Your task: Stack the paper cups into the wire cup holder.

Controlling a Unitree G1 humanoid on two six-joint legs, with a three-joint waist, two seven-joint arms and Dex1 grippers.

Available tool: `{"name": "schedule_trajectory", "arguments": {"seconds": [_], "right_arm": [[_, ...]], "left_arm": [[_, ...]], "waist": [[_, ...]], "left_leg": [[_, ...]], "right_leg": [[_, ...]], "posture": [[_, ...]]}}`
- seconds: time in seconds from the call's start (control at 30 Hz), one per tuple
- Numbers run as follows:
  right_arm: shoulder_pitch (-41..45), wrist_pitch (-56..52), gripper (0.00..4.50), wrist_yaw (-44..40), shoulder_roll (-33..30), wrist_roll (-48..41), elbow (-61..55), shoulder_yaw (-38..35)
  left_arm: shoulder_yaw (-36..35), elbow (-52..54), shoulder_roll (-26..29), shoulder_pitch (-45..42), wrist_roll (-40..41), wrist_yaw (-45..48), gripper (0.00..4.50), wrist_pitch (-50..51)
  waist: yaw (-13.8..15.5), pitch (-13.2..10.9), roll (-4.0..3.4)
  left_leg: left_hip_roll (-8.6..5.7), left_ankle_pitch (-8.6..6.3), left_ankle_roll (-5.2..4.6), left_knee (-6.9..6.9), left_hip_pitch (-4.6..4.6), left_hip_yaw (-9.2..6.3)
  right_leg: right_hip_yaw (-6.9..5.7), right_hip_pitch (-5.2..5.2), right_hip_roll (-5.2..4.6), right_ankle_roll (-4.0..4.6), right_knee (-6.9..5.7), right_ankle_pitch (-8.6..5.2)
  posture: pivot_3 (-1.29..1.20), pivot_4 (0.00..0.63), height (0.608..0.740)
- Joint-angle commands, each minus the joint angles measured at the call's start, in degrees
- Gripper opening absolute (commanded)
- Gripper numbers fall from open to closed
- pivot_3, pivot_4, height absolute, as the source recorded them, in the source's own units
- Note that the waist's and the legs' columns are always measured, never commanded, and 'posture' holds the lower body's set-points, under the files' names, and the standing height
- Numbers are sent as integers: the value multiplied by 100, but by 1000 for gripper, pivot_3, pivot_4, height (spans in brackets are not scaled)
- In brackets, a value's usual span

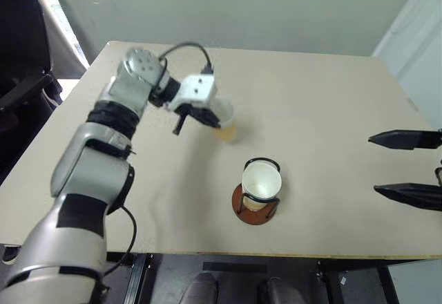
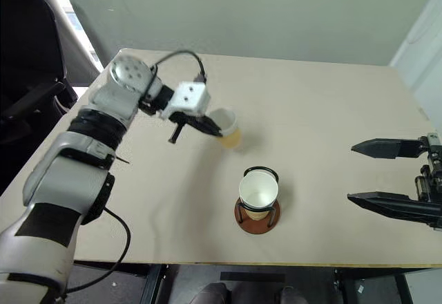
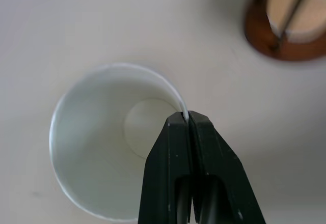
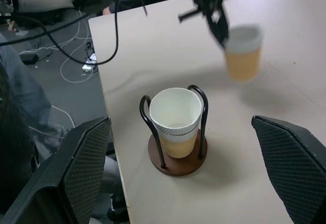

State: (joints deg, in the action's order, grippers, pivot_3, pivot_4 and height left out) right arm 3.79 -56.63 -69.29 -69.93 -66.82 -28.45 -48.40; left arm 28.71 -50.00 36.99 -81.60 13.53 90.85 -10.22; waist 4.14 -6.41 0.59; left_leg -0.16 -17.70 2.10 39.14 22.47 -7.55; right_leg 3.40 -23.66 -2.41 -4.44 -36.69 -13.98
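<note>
Near the front edge of the tabletop [image 1: 331,131], about in the middle of its width, stands the wire cup holder [image 1: 256,211]: a round reddish-brown wooden base with thin black wire loops rising from it. Inside the loops sit stacked paper cups [image 4: 175,122], tan with a ribbed surface outside, smooth white inside, with a rolled white rim; the stack leans a little.

At the right edge, the right gripper [image 2: 394,174] hangs above the table, well apart from the holder. Its two long black fingers are spread wide with nothing between them, and they point toward the left across the table.

Farther back, to the left of the holder, the left gripper [image 1: 207,119] is closed on the wall of another paper cup [image 2: 226,129]; one black finger is inside the cup and one outside, pinching the rim. This cup is lifted off the table surface. The left arm reaches forward, bent at the wrist, so the gripper points to the right and slopes downward.
</note>
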Motion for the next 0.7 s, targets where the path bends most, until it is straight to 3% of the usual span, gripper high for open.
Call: {"name": "schedule_trajectory", "arguments": {"seconds": [0.03, 0.17, 0.27, 0.47, 0.7], "right_arm": [[119, 24, 4500, -52, -92, -130, 23, -233], [97, 3, 4500, -25, -48, -178, -35, -247], [84, 6, 4500, -5, -38, -173, -42, -238], [72, 12, 4500, 9, -46, -148, -27, -241], [51, 7, 4500, 65, -23, -154, -82, -248]], "left_arm": [[201, 1530, 472, -249, 1818, 165, 19, 1154], [418, 3095, 1235, -152, 3381, 165, 19, 1911], [591, 3841, 1578, -79, 3919, 165, 19, 2096], [1661, 4093, 1908, -98, 3106, 165, 19, 970], [1992, 4229, 1822, -148, 3345, 165, 19, 862]], "waist": [[-2, 0, 0], [-12, 1, -2], [-14, 1, -3], [-42, 1, -4], [-84, 0, -4]], "left_leg": [[0, 0, 0, -2, 0, 1], [1, 0, 0, -6, -1, 7], [1, 0, 0, -5, -14, 6], [2, -2, -6, -1, -67, -23], [2, -3, -8, -2, -59, -25]], "right_leg": [[0, -2, 1, 0, 1, 0], [5, -7, 2, -1, 3, -1], [6, -1, 2, -1, 0, -1], [24, 41, -8, 1, 22, -2], [26, 26, -9, 2, 9, -2]], "posture": [[0, 150, 740], [0, 150, 740], [0, 150, 740], [0, 150, 740], [0, 150, 740]]}}
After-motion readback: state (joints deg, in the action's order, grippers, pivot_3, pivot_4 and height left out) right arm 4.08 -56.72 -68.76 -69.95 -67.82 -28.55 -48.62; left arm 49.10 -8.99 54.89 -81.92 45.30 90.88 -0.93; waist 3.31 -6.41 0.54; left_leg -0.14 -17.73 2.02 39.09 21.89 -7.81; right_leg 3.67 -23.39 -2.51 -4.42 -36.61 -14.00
